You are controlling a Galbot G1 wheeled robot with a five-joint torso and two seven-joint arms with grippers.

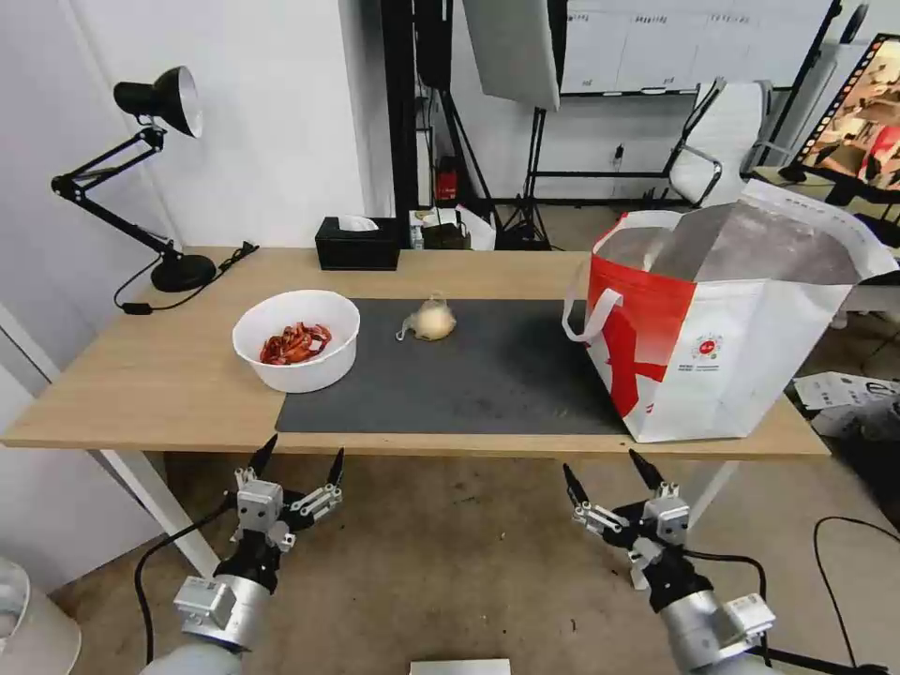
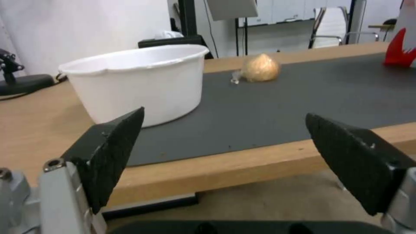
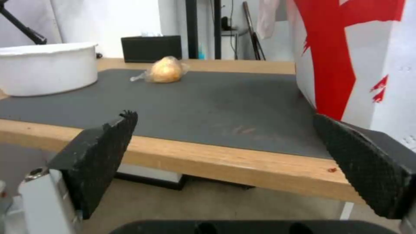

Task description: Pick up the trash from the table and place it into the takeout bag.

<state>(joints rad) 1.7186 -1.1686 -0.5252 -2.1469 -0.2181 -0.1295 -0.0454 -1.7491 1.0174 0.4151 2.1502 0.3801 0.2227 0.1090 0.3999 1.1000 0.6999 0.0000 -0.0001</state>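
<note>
From my seat, starting at the left, the black desk lamp [image 1: 155, 178] stands at the far corner of the table [image 1: 141, 394], clear of anything I need. My left end effector [image 1: 295, 461] hangs in front of the near table edge with its fingers spread apart and nothing held. Just ahead of it sits the white bowl [image 1: 296, 338] of red scraps, straddling the left edge of the grey mat [image 1: 469, 375]; I judge it stiff and fairly light, best pinched over the rim and kept level so the scraps don't spill. The black tissue box [image 1: 357, 243] sits behind at the far edge, out of the way. Near the mat's far edge, left of its middle, lies the small knotted bag [image 1: 428, 319] with its yellowish lump: soft, slippery film, so I'd take the lump itself or the knot. My right end effector [image 1: 605, 476] is also open and empty in front of the edge. The takeout bag [image 1: 712, 347] stands open at the right end; its tall wall and strap handles could snag an arm
</note>
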